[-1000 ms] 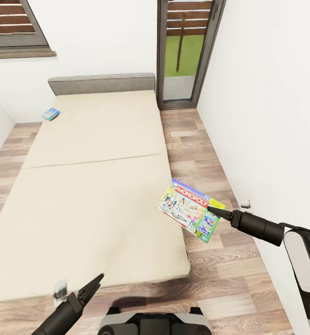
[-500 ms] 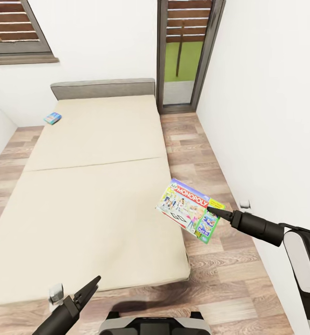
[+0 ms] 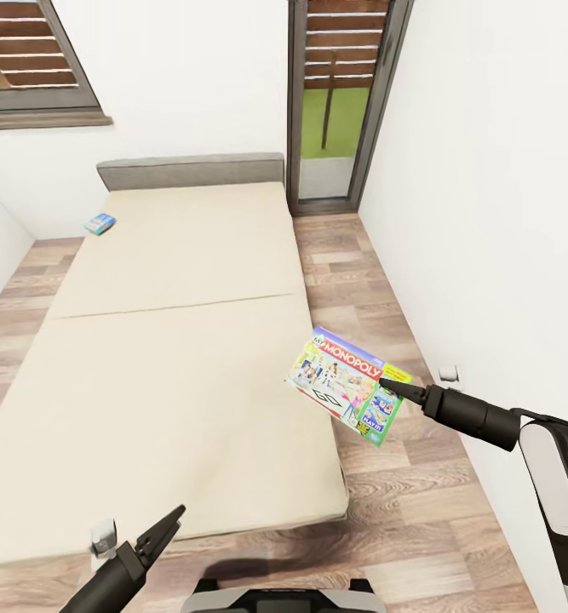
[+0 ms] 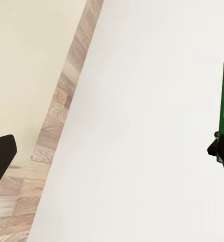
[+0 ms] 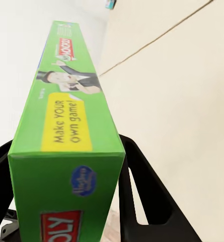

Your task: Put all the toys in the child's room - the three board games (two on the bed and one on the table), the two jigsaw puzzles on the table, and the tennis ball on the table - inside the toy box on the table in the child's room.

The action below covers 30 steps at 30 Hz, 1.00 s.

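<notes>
A Monopoly board game (image 3: 345, 381) with green edges hangs over the bed's right edge, and my right gripper (image 3: 396, 390) is shut on its near corner. In the right wrist view the box's green side (image 5: 66, 121) sits clamped between the black fingers (image 5: 142, 176). A second, small blue board game (image 3: 100, 224) lies on the beige bed (image 3: 164, 340) at its far left, near the grey headboard. My left gripper (image 3: 163, 529) hangs open and empty off the bed's near edge; one of its fingers (image 4: 0, 157) shows in the left wrist view. The toy box, table, puzzles and tennis ball are out of view.
A strip of wood-plank floor (image 3: 360, 281) runs between the bed and the white right wall (image 3: 488, 213). A glass door (image 3: 330, 102) stands at the far end, and a slatted window (image 3: 28, 60) is at the upper left. My base (image 3: 275, 596) is at the bed's foot.
The whole picture has slid downward a little, so the camera has moved. The right gripper still holds the Monopoly box in the same pose; the left gripper sits slightly lower.
</notes>
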Motion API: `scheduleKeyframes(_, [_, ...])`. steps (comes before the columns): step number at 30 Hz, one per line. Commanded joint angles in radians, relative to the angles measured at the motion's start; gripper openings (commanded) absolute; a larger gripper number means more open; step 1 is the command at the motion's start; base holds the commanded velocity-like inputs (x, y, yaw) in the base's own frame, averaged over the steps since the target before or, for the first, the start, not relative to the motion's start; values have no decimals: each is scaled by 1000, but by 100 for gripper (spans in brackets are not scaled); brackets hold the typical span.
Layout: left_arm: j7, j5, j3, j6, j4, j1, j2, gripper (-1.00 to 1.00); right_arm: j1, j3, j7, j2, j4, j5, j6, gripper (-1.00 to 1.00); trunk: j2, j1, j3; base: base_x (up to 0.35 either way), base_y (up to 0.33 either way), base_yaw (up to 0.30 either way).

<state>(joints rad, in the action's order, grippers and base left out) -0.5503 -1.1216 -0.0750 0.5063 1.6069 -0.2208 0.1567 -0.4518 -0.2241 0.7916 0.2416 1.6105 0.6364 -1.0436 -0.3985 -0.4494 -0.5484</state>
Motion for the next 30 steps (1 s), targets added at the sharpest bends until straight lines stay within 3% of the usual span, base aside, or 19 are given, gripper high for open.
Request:
scheduleKeyframes(1, [1, -8, 0, 8, 1, 0, 0, 100, -1, -1, 6, 0, 0, -4, -4, -100, -1, -1, 1, 0, 0, 0])
scheduleKeyframes(30, [-3, -10, 1, 9, 1, 0, 1, 100, 15, -1, -4, -10, -1, -15, -4, -100, -1, -1, 40, 0, 0, 0])
